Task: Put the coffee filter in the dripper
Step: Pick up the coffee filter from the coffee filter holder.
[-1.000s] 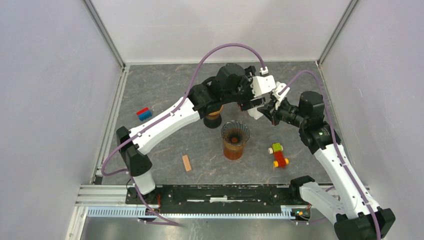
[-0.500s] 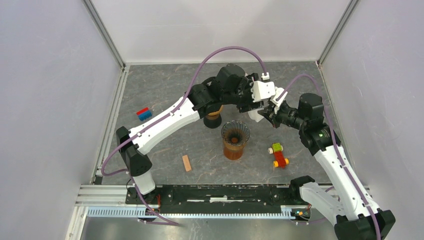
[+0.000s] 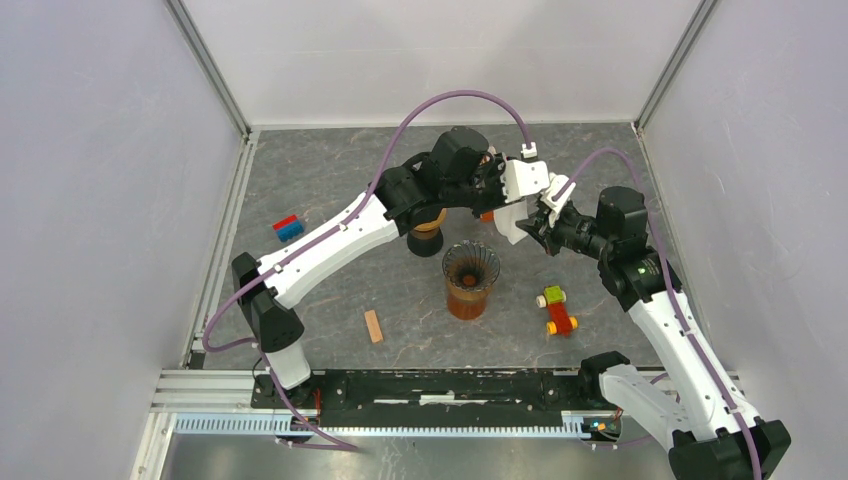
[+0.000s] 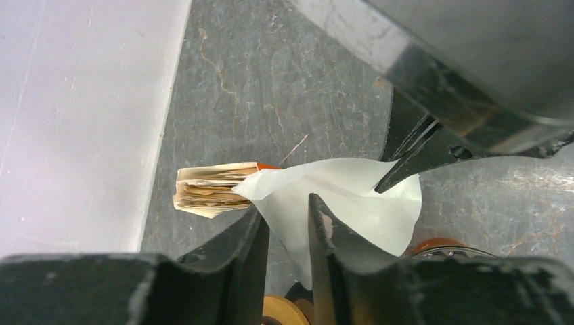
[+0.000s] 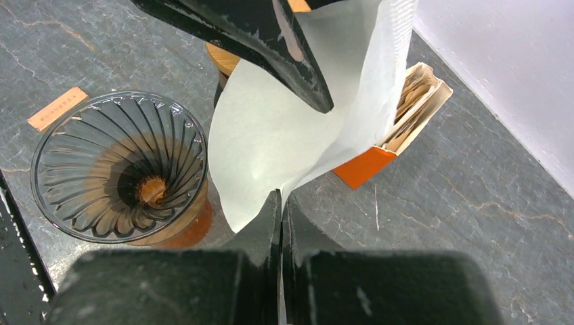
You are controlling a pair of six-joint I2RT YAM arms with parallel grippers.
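The white coffee filter (image 3: 510,224) hangs in the air behind and to the right of the glass dripper (image 3: 470,268). My right gripper (image 5: 281,198) is shut on the filter's (image 5: 271,135) lower edge, with the dripper (image 5: 118,166) below and to the left. My left gripper (image 4: 288,206) reaches in from the other side. Its jaws stand a narrow gap apart, and the filter's (image 4: 352,203) pointed corner runs down between them. One left finger (image 5: 284,47) lies against the filter's face.
A stack of filters (image 4: 206,189) in an orange holder (image 5: 362,166) sits on the table behind the held filter. A wooden-topped stand (image 3: 427,232) is left of the dripper. A red-and-blue block (image 3: 288,228), a wooden stick (image 3: 373,326) and a coloured toy (image 3: 556,310) lie around.
My left gripper's jaws have narrowed around the filter's corner, and its wrist has shifted slightly toward the near side of the table. The right gripper has stayed shut on the filter, nearly still.
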